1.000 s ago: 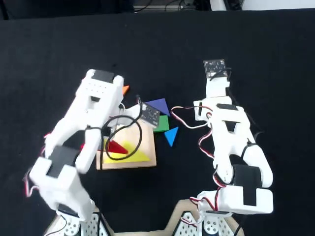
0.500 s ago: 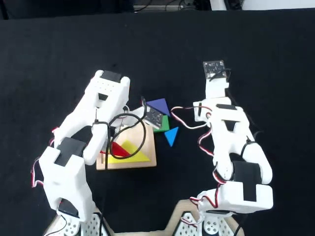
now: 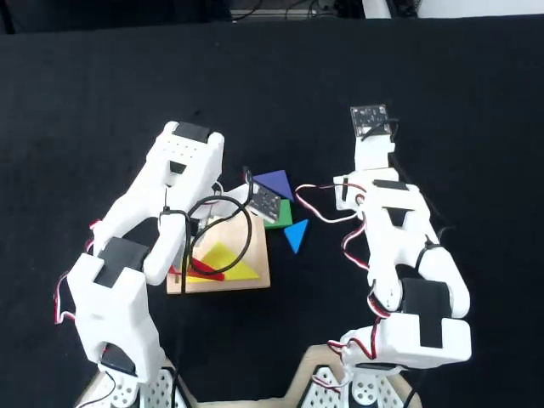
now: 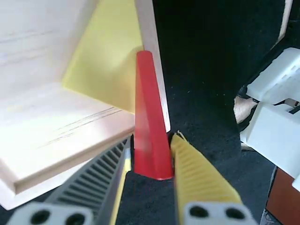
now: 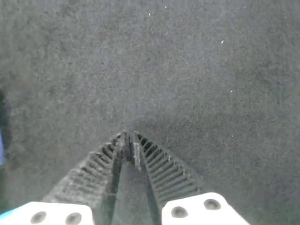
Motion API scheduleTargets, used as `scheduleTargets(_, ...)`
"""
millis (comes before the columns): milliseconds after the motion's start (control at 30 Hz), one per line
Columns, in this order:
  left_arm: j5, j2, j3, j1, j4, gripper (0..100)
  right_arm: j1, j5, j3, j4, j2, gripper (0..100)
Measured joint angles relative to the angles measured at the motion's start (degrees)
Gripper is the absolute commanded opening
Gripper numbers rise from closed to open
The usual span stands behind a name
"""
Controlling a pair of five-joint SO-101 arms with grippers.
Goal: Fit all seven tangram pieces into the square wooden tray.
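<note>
Black counter (image 3: pixel 102 85): a tray (image 3: pixel 225 286) is resting, with a yellow piece (image 3: pixel 223 259) laid inside. By the left tool (image 4: pixel 152 140) a red piece (image 4: pixel 146 103) is grasped on edge at the tray's rim, beside the yellow piece. A purple piece (image 3: pixel 274 182), green piece (image 3: pixel 280 214) and blue piece (image 3: pixel 296 235) are set just beside the tray. The right tool (image 5: pixel 129 138) is clenched empty over bare counter.

The red piece (image 4: pixel 149 136) is glowing bright against the pale, grain-streaked wooden tray (image 4: pixel 56 136), the yellow piece (image 4: pixel 110 65) showing lemon beside it. On the black cloth (image 3: pixel 442 76), an indigo triangle (image 3: pixel 274 182), green piece (image 3: pixel 283 214) and blue triangle (image 3: pixel 296 235) are standing out
</note>
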Motion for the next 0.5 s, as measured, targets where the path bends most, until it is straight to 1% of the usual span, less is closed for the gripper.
scheduleTargets(133, 0.0, 0.0, -2.8, 0.0, 0.0, 14, 0.0, 0.0, 0.0, 0.0, 0.0, 1.2)
scheduleTargets(333, 0.4, 0.7, -12.7, 0.0, 0.0, 14, 0.0, 0.0, 0.0, 0.0, 0.0, 1.2)
scheduleTargets(500, 1.1, 0.8, -18.0, 0.0, 0.0, 14, 0.0, 0.0, 0.0, 0.0, 0.0, 1.2)
